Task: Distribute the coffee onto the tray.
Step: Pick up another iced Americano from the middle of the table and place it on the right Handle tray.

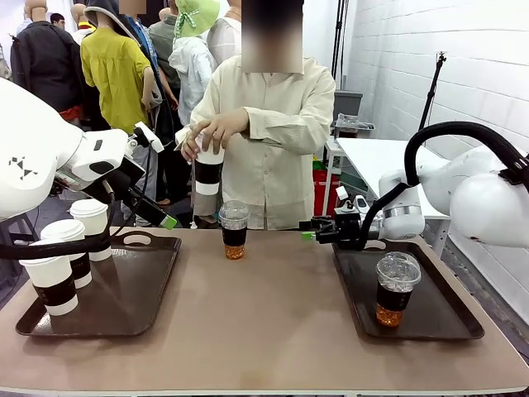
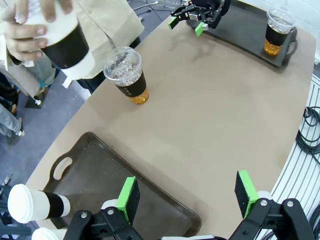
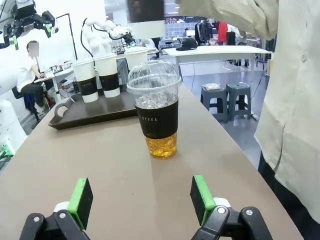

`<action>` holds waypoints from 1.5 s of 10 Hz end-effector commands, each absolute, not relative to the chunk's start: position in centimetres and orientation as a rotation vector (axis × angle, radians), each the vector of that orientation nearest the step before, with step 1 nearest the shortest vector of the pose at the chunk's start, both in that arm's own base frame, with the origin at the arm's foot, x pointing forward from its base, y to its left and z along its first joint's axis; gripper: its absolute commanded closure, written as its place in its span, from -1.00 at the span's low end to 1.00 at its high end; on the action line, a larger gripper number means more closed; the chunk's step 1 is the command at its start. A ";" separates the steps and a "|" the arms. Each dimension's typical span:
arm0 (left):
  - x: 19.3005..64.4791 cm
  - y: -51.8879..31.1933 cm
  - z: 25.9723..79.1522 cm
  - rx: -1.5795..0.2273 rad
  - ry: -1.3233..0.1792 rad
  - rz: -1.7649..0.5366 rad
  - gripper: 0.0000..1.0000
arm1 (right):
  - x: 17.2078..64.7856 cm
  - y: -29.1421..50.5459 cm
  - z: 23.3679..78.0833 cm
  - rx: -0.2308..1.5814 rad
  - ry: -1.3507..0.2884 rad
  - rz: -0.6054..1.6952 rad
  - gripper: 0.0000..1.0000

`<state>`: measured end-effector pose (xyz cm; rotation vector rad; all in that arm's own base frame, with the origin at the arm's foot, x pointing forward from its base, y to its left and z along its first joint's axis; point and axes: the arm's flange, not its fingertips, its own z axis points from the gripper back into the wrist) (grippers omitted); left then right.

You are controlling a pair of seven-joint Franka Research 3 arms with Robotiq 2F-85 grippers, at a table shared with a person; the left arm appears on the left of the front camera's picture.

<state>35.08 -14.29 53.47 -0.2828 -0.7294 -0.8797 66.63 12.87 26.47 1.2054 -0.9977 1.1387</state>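
A clear dome-lidded cup of amber coffee stands on the table's far middle. My right gripper is open, level with that cup and a short way to its right, nothing between its pads. My left gripper is open and empty above the left tray, which holds three white lidded cups. Another clear cup stands on the right tray. The person holds a white cup in both hands at the far edge.
The left tray's right half is bare, and so is much of the right tray. Open tabletop lies between the two trays. The person stands right behind the middle cup. Cables hang off the table's side.
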 end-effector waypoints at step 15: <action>34.9 -14.4 53.4 -0.282 -0.721 -0.879 -1.00 | 66.9 13.2 26.4 1.204 -0.997 1.145 -1.00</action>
